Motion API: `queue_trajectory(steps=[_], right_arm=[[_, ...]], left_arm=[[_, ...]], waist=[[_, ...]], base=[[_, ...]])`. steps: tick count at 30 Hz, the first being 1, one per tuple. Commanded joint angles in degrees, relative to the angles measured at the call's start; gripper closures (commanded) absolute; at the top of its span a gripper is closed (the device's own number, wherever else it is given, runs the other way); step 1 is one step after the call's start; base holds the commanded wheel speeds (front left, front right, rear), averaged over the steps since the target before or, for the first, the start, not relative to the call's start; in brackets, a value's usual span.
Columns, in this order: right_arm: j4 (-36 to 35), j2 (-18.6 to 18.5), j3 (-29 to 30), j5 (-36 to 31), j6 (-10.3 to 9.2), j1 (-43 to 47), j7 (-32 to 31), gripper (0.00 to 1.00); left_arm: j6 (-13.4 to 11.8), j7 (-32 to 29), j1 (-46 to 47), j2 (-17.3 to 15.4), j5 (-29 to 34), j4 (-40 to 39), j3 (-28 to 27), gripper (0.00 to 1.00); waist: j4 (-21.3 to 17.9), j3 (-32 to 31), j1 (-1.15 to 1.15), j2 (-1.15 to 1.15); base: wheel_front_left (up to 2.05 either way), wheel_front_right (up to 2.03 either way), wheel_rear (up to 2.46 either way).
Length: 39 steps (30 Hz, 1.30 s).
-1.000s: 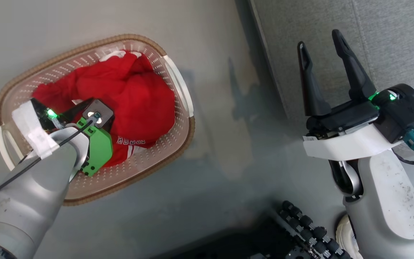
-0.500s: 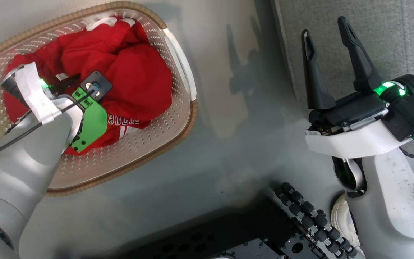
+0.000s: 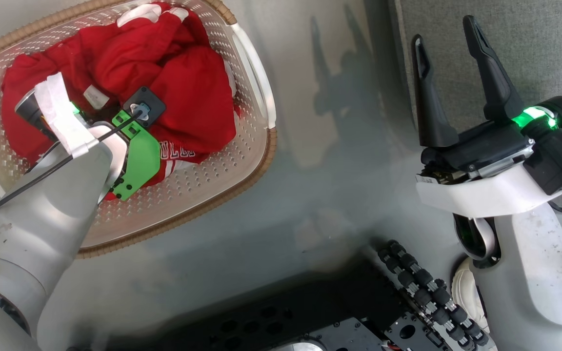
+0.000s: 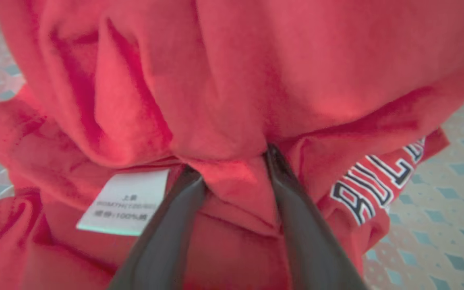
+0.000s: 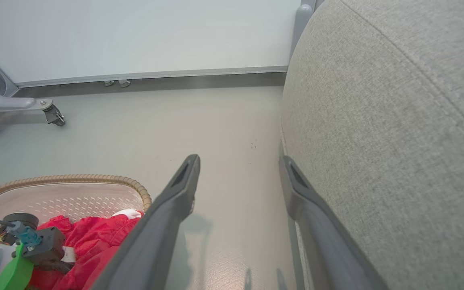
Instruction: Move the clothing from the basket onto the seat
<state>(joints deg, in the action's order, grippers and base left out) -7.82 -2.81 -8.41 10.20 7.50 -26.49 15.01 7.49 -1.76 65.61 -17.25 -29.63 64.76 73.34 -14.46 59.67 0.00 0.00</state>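
Red clothing, one heap, garment count unclear, lies in the single cream basket, left of the one grey seat. Left gripper narrowed, pinching one fold beside one white care label. Right gripper spread wide, empty, near the seat.

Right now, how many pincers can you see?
2. The left pincer is in the basket, fingers pinching a fold of red clothing; the right pincer hangs open beside the grey seat.
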Motion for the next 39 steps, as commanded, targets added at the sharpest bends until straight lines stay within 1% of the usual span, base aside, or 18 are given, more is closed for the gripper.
queue_trajectory(steps=[1,3,6,10,13,16,24,25,34,39], right_arm=[[-0.2,-0.1,0.0,-0.2,-0.02,-0.6,0.3,0.0],[-0.3,-0.1,0.0,-0.1,-0.02,-0.8,0.3,0.0],[0.1,-0.1,0.1,-0.3,-0.02,-0.9,0.3,0.0],[0.5,-0.2,0.5,-0.9,-0.02,-0.9,0.3,0.0],[0.6,-0.2,1.1,-1.1,-0.02,-0.7,0.3,0.0],[1.1,-0.2,1.6,-1.9,-0.02,0.2,0.3,0.0],[2.7,-0.2,2.3,-3.6,-0.02,2.7,0.3,0.0],[2.9,-0.2,2.4,-3.8,-0.02,3.0,0.3,0.0],[5.1,-0.2,2.7,-4.4,-0.02,6.4,0.3,0.0],[6.1,-0.2,2.8,-4.7,-0.02,8.4,0.3,0.0]], left_arm=[[0.0,0.3,0.9,0.1,0.4,0.0,0.1,1.0],[0.0,1.0,1.2,0.3,0.8,-0.3,0.1,1.0],[0.0,2.1,0.9,0.8,-0.1,-0.6,0.1,1.0],[0.0,3.8,-0.1,1.6,-1.4,-1.4,0.1,1.0],[0.0,5.9,-1.3,2.4,-0.6,-2.8,0.1,1.0],[0.0,7.5,-2.3,2.9,-0.4,-3.7,0.1,1.0],[0.0,11.8,-5.7,4.3,-2.5,-4.9,0.1,1.0],[0.0,12.1,-6.1,4.5,-1.8,-5.0,0.1,1.0],[0.0,15.8,-10.3,5.7,-5.7,-7.8,0.1,1.0],[0.0,16.7,-11.7,5.8,-8.1,-10.1,0.1,1.0]], waist=[[0.1,-0.1,0.0,0.0],[0.2,-0.4,0.0,0.0],[0.6,-1.2,0.0,0.0],[1.6,-3.3,0.0,0.0],[2.5,-5.4,0.0,0.0],[3.8,-8.2,0.0,0.0],[6.2,-16.4,0.0,0.0],[6.4,-17.3,0.0,0.0],[8.7,-26.5,0.0,0.0],[10.0,-31.1,0.0,0.0]], base=[[0.0,0.0,0.0],[0.0,0.0,0.0],[0.0,0.0,0.0],[0.0,0.0,0.0],[0.0,0.0,0.0],[0.0,0.0,0.0],[0.0,0.0,0.0],[0.0,0.0,0.0],[0.0,0.0,0.0],[0.0,0.0,0.0]])
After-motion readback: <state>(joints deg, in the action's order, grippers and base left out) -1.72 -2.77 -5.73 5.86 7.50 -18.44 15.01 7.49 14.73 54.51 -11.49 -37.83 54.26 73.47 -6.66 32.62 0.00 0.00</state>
